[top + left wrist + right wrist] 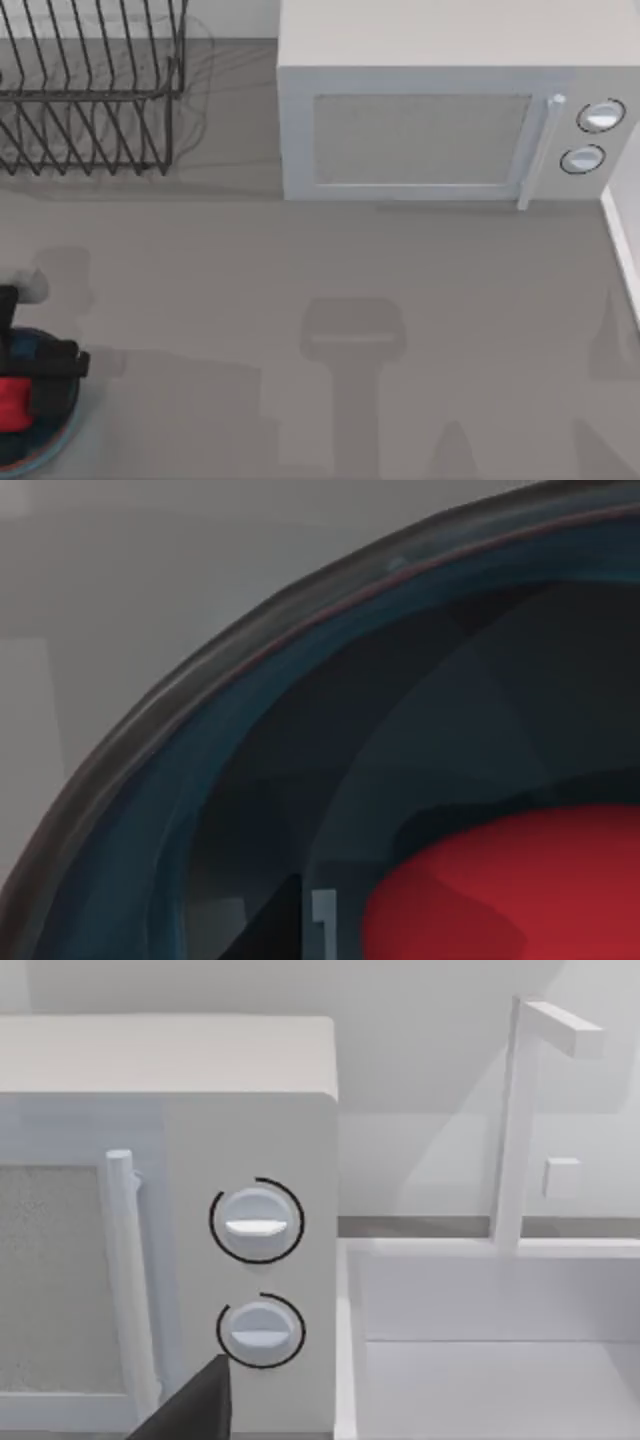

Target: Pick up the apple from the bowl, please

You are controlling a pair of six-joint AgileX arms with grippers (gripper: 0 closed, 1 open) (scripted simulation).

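Apple point(10, 400), small and red, sits in the blue bowl point(45, 450) at the table's left edge in the top view. The left gripper point(40, 375) is low over it, likely to grab it; how wide its claw is cannot be told.

Left wrist view: the apple point(520, 890) lies close below, inside the bowl's dark rim point(250, 630).

Right wrist view: the idle right arm faces the microwave point(170, 1210) and a white sink point(480, 1360).
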